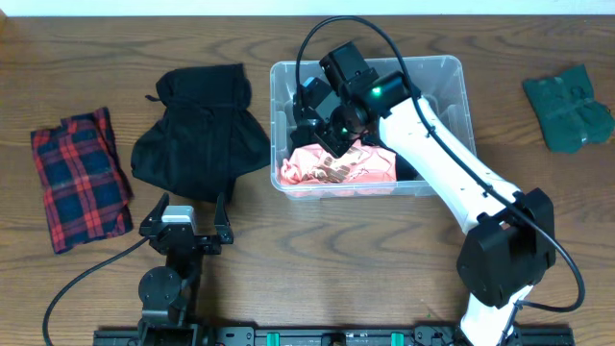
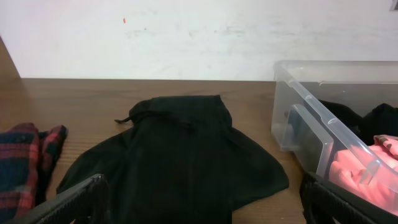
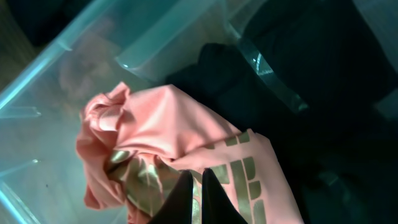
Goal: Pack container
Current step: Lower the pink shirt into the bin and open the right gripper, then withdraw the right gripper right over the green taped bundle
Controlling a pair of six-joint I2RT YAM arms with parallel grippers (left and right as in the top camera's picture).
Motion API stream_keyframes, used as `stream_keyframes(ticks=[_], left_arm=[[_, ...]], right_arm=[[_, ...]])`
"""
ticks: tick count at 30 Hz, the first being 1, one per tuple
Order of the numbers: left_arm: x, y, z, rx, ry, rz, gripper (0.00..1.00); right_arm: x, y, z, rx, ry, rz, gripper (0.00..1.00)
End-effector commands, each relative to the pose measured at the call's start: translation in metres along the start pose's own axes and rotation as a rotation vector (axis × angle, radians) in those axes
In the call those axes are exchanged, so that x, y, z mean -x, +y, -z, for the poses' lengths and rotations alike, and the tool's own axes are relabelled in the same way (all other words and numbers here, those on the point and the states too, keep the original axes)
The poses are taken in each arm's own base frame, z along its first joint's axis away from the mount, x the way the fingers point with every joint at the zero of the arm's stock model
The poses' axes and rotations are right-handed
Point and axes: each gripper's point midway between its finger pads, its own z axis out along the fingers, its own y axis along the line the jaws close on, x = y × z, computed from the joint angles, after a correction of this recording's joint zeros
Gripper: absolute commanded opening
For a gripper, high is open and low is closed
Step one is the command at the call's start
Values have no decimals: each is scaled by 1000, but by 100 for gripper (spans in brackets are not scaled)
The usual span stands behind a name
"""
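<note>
The container sits upper centre-right of the overhead view, its long axis running left to right, open side up. Inside it, the right gripper, fingers together, touches a pink garment. The left gripper, lower left, stands wide apart.

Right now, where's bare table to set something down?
Free: table strip between container and green cloth; front stretch between left gripper and right arm's base; far-left corner beyond plaid cloth. Crowded: inside the container, with pink garment and right gripper; black garment close by its left wall.
</note>
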Motion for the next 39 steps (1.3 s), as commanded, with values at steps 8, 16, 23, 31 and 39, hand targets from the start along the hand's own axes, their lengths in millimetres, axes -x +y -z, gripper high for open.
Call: stream_keyframes(ticks=[8, 16, 23, 31, 39], left_arm=[[-17, 4, -1, 26, 49, -9, 98], [-17, 4, -1, 26, 49, -9, 98], [-17, 4, -1, 26, 49, -9, 98], [-17, 4, -1, 26, 49, -9, 98], [-17, 4, -1, 26, 49, -9, 98]], right_arm=[[-39, 0, -37, 18, 75, -48, 8], [-52, -4, -65, 11, 51, -45, 6], [1, -15, -7, -32, -91, -34, 8], [22, -84, 103, -266, -262, -186, 14], [-61, -201, 166, -538, -214, -462, 21]])
